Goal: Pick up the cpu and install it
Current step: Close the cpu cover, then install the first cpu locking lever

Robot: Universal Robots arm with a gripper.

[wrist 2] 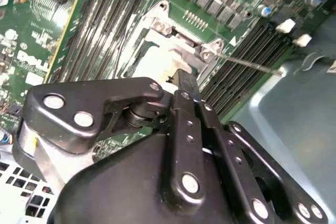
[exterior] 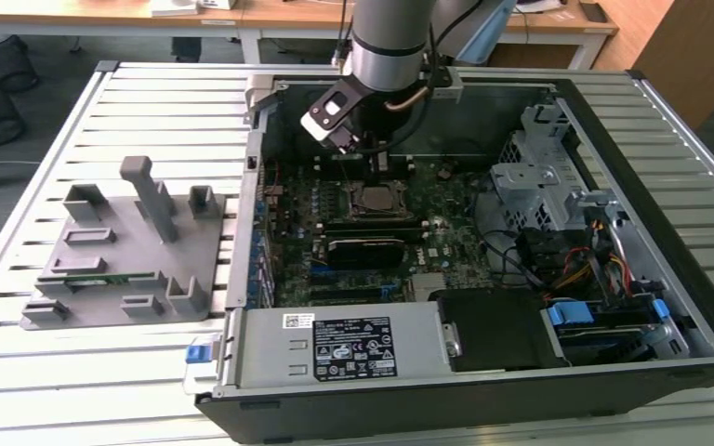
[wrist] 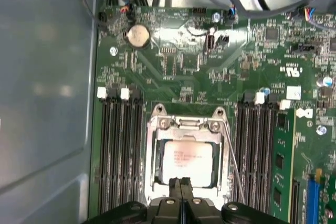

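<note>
We see our pincer [wrist: 181, 182] pinched closed, empty, its tip at the edge of the cpu [wrist: 187, 157], likely to press it level. Beyond, the cpu lies flat within the socket [wrist: 157, 129].

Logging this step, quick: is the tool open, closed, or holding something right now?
Tool: closed, holding nothing; its tip is over the edge of the cpu, which lies in the socket.
</note>
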